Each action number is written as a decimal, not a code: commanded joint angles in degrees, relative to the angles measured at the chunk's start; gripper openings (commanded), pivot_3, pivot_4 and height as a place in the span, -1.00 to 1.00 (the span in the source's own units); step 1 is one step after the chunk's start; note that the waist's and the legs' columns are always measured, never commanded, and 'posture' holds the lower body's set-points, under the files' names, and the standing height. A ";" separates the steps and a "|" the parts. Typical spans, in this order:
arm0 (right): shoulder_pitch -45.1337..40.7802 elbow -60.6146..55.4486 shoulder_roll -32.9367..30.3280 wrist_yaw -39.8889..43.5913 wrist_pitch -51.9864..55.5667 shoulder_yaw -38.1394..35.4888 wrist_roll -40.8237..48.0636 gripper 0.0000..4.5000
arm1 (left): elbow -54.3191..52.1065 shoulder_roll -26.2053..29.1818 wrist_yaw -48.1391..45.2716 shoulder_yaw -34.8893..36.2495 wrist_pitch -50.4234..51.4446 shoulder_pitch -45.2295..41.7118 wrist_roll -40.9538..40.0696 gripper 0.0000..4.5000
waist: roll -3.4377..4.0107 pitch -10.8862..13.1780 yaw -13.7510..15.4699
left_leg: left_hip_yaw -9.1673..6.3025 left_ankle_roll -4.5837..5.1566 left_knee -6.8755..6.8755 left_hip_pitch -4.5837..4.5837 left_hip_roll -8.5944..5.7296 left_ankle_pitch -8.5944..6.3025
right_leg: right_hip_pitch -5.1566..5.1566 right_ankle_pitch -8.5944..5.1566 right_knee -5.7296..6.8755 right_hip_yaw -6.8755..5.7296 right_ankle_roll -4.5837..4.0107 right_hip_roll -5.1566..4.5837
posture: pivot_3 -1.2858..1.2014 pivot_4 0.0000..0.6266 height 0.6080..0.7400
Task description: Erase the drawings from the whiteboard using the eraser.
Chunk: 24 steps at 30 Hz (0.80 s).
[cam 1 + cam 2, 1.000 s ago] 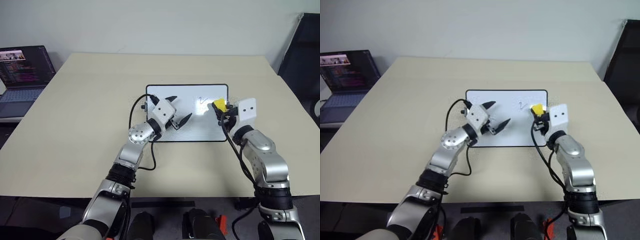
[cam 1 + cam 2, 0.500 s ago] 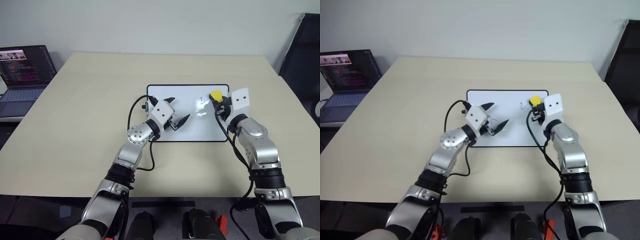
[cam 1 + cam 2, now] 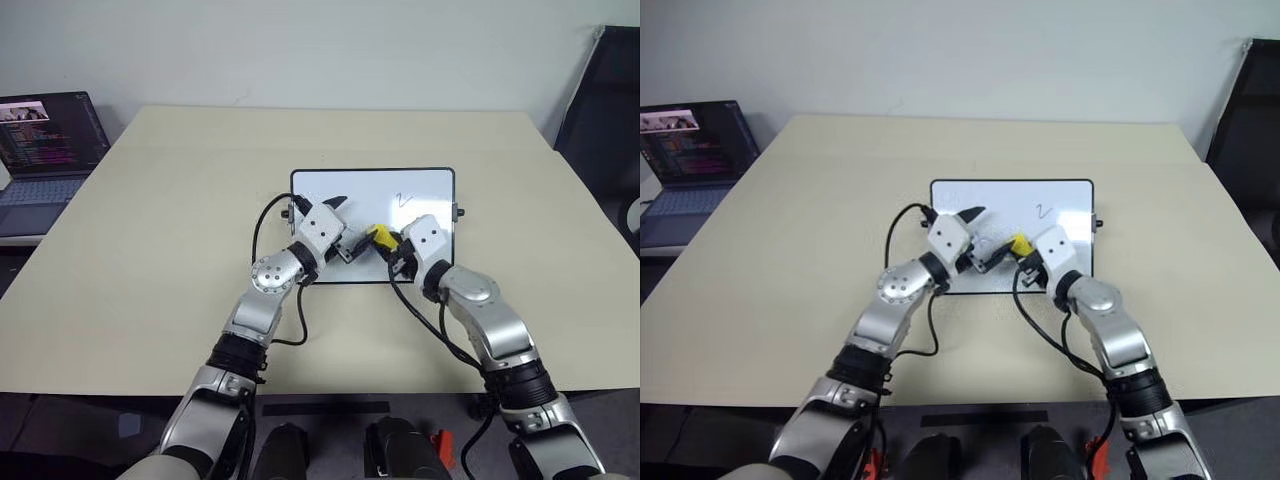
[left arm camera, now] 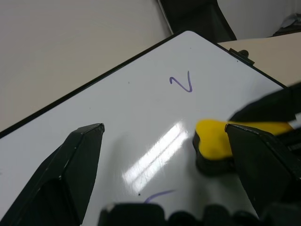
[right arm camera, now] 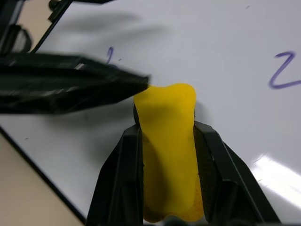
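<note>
Right gripper [image 3: 385, 246] level, clamping eraser [image 3: 380, 238] over whiteboard [image 3: 420, 185]

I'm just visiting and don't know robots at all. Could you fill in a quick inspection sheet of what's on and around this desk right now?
Surface: beige table, flat and bare around the board.
Job's things: whiteboard lies flat mid-table; a tick-like pen mark remains near its far edge, another stroke nearer the left arm; yellow eraser sits over the board.
Clutter: nothing seen.
End effectors: right end effector shut on the eraser; left end effector open, over the board, one finger beside the eraser.
Cables: black cable loops at the left wrist; another runs along the right arm.
Surroundings: open laptop at far left; dark chair at right; pale wall behind.
</note>
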 commanded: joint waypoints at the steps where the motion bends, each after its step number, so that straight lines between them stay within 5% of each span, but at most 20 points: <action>1: -4.32 4.83 -1.59 -4.77 -2.46 -4.24 -2.87 -0.52 | -2.95 -0.27 0.88 0.84 -0.04 -0.78 -0.32 1.00 | 0.00 0.00 0.05 | 0.00 0.00 0.03 0.00 0.00 0.00 | 0.01 0.01 0.01 0.00 0.00 0.00 | 0.03 -0.52 1.00; 11: -4.58 5.17 -1.81 -7.98 -1.88 -4.09 -6.21 -0.52 | -6.80 -0.52 0.57 0.52 2.15 2.18 -0.75 1.00 | 0.00 0.00 0.06 | -0.01 0.00 0.10 -0.01 0.01 0.00 | 0.05 0.04 0.00 0.00 0.02 -0.01 | 0.03 -0.52 1.00; 20: -0.84 -0.86 1.29 -0.09 2.08 0.00 -2.17 -0.52 | -8.58 -0.74 0.34 0.34 3.79 2.99 -0.51 1.00 | 0.00 0.00 -0.49 | 0.01 0.00 0.12 0.01 0.03 0.00 | 0.05 0.05 0.03 0.02 0.02 0.01 | 0.03 -0.52 1.00; 24: -5.00 4.74 -0.88 -4.38 1.37 -3.48 -5.09 -0.52 | -9.21 -0.12 0.08 0.84 4.24 3.43 -0.77 1.00 | 0.02 0.01 -0.51 | 0.00 0.00 0.15 0.02 0.03 0.00 | 0.06 0.06 0.06 0.01 0.01 0.01 | 0.03 -0.52 1.00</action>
